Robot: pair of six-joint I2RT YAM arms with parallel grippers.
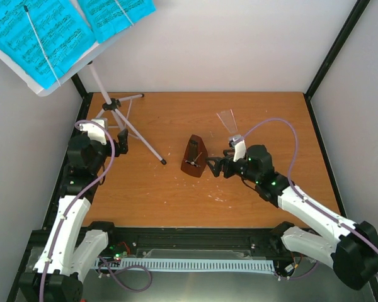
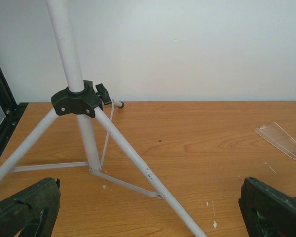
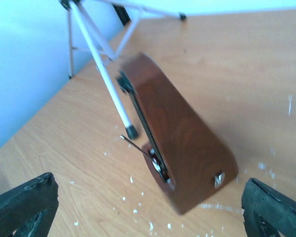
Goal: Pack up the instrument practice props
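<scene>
The white music stand (image 1: 123, 119) stands at the table's back left, its desk carrying bright blue sheet-music pages (image 1: 44, 38). My left gripper (image 1: 118, 142) is open and empty, facing the tripod legs (image 2: 123, 148). The brown pyramid metronome (image 1: 194, 157) stands mid-table with its thin pendulum rod (image 3: 135, 146) sticking out. Its clear plastic cover (image 1: 227, 119) lies apart behind it and also shows in the left wrist view (image 2: 281, 140). My right gripper (image 1: 217, 165) is open just right of the metronome (image 3: 182, 148), its fingers (image 3: 24, 202) wide on either side.
The wooden table (image 1: 176, 195) is edged by black frame posts (image 1: 337, 50) and white walls. White flecks (image 3: 138, 197) dot the wood by the metronome. A tripod foot with a black cap (image 3: 131, 131) rests close beside the metronome.
</scene>
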